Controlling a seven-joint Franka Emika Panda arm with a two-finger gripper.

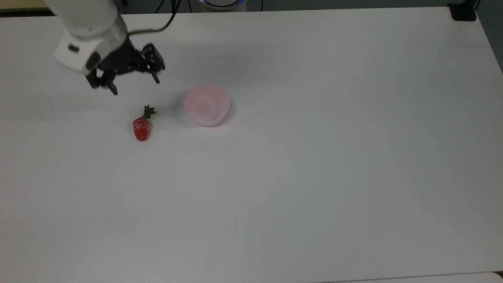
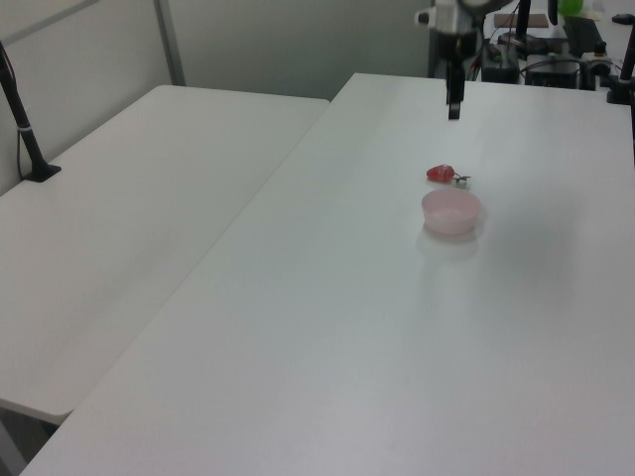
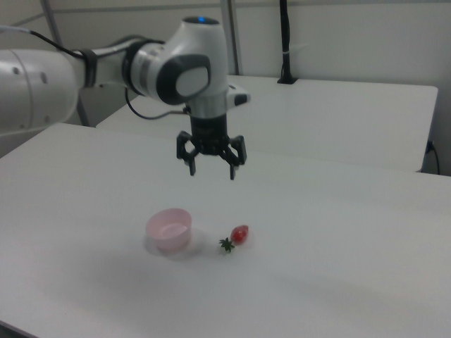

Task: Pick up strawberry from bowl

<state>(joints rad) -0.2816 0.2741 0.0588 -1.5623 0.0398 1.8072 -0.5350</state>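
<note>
Spread wide and empty, the gripper (image 1: 133,82) hangs above the strawberry (image 1: 141,128), lying lengthwise on the bench (image 1: 314,177) beside the bowl (image 1: 207,104).

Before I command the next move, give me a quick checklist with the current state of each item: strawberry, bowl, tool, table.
1. Strawberry out of the bowl: ok, it lies on the table beside the bowl, on the top view's left.
2. Bowl holds nothing: ok, its inside looks bare.
3. Tool free of load: ok, open with nothing between the fingers.
4. Tool clear of the strawberry: ok, raised well above it in the right view.
5. Bowl upright: ok.
6. Strawberry at rest: ok, it lies still.
</note>
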